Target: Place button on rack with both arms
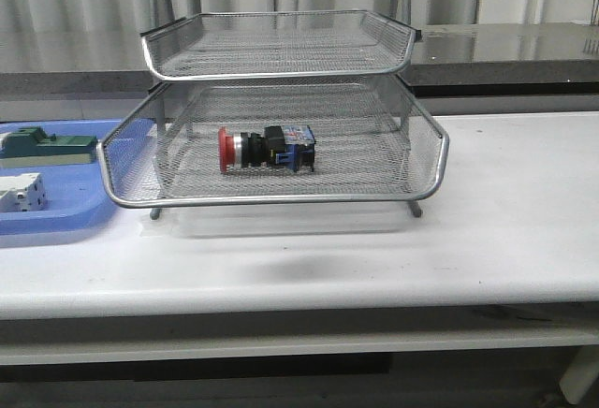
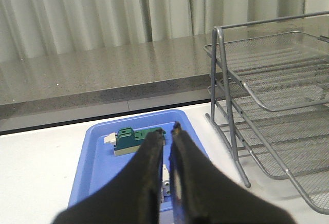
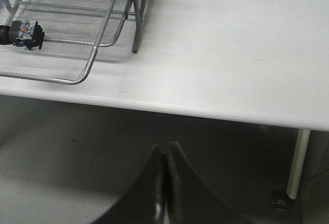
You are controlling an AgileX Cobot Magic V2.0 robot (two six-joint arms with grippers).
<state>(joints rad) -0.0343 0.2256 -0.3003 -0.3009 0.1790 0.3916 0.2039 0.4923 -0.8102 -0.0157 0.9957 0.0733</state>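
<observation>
The button (image 1: pixel 267 149) lies on its side in the lower visible tier of the rack (image 1: pixel 281 199), red cap pointing left, blue block to the right. No gripper touches it. In the right wrist view the button (image 3: pixel 23 33) shows its blue end inside the rack (image 3: pixel 105 23). My right gripper (image 3: pixel 165 148) is shut and empty, held off the table's front edge, well above the tabletop. My left gripper (image 2: pixel 165 130) is shut with nothing between its fingers, hovering above the blue tray (image 2: pixel 97 152), to the left of the rack (image 2: pixel 226 90). Neither gripper appears in the front view.
The blue tray (image 1: pixel 56 221) sits at the table's left and holds a green-topped block (image 1: pixel 47 146) and a small white block (image 1: pixel 21 193). A white table (image 1: pixel 505 230) carries everything. A grey counter and curtains stand behind. A table leg (image 3: pixel 295 157) shows at the right.
</observation>
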